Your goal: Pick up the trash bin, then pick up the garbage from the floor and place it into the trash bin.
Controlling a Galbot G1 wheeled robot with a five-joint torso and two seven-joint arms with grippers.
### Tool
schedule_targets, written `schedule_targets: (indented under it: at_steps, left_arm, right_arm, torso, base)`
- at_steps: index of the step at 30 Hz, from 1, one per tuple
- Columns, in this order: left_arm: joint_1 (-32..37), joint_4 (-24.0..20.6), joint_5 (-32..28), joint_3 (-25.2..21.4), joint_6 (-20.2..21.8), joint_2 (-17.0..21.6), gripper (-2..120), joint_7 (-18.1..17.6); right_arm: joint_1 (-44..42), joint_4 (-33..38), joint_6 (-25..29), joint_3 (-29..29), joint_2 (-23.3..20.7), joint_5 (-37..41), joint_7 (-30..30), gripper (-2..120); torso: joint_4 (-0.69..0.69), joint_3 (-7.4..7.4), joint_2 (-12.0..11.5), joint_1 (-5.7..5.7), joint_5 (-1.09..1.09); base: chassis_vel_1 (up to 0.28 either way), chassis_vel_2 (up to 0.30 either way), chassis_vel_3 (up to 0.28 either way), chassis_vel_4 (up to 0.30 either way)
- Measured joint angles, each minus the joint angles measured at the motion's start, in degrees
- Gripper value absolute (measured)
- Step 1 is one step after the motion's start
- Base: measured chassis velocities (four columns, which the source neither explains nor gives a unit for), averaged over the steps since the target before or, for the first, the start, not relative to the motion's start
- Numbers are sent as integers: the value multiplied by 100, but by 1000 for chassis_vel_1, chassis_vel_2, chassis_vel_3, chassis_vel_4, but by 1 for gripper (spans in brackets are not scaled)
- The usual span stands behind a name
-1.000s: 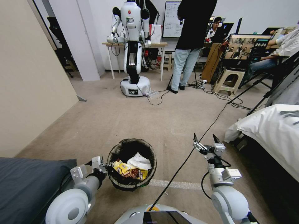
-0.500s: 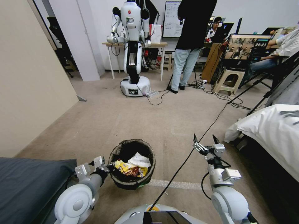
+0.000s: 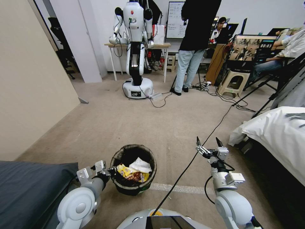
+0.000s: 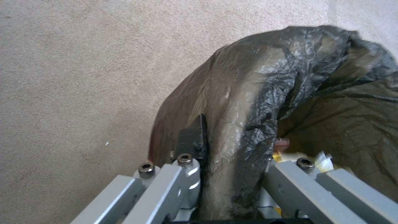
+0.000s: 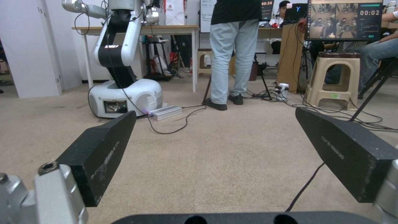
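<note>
The trash bin (image 3: 133, 178) rim is pinched by the left pincer (image 3: 109, 171), garbage (image 3: 133, 170) lying just beyond; the right pincer (image 3: 207, 145) is held spread, empty.

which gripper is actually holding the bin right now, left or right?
The left gripper: its fingers clamp the trash bin at the bag-lined rim. The right gripper is open over bare carpet, holding nothing.

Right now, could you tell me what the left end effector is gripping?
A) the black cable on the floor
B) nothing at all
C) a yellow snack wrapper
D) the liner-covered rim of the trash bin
D: the left end effector is shut on the liner-covered rim of the trash bin, one finger outside the wall and the other inside.
</note>
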Motion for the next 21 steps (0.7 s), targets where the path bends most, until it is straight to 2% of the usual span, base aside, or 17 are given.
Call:
schedule_targets:
  at_steps: [5, 7, 9, 15, 17, 19, 21]
  left_arm:
    - [-4, 0, -1, 1, -1, 0, 19, 19]
    - [-2, -1, 2, 1, -1, -2, 31, 47]
    - [-2, -2, 3, 1, -1, -2, 34, 60]
    - [-31, -31, 6, -19, 0, 24, 60, 139]
    - [-39, -31, 6, -25, 0, 31, 63, 142]
    - [-50, -23, 9, -44, 1, 41, 75, 144]
    - [-51, -22, 10, -48, 1, 44, 77, 145]
  right_arm:
    - [8, -8, 4, -4, 4, 0, 0, 100]
    - [12, -10, 4, -19, 9, -2, 1, 100]
    - [13, -10, 4, -23, 10, -2, 1, 100]
    - [20, -9, 2, -33, 18, 1, 8, 100]
    - [21, -9, 1, -33, 18, 2, 9, 100]
    - [22, -8, 1, -30, 19, 2, 11, 100]
    - [22, -8, 0, -29, 20, 3, 11, 100]
  torso:
    - [0, 0, 0, 0, 0]
    - [0, 0, 0, 0, 0]
    - [0, 0, 0, 0, 0]
    - [0, 0, 0, 0, 0]
    - [0, 0, 0, 0, 0]
    - [0, 0, 0, 0, 0]
    - [0, 0, 0, 0, 0]
  base:
    - [0, 0, 0, 0]
    - [0, 0, 0, 0]
    - [0, 0, 0, 0]
    - [0, 0, 0, 0]
    - [0, 0, 0, 0]
    - [0, 0, 0, 0]
    - [0, 0, 0, 0]
